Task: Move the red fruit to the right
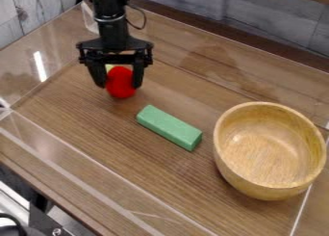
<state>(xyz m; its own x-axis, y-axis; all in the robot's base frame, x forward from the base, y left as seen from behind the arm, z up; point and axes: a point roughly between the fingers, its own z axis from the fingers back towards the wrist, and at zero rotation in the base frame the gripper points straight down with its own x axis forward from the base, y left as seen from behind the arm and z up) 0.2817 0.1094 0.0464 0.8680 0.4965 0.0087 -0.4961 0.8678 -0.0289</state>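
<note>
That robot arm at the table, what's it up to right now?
The arm's gripper points straight down over the red fruit, its open fingers straddling it, one on each side. The fruit sits on the wooden table, not yet lifted. To its right lie a flat green block and, further right, an empty wooden bowl.

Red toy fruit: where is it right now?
Camera view, upper left of the wooden table: the small red toy fruit sits between the open black gripper, up-left of the flat green block.
</note>
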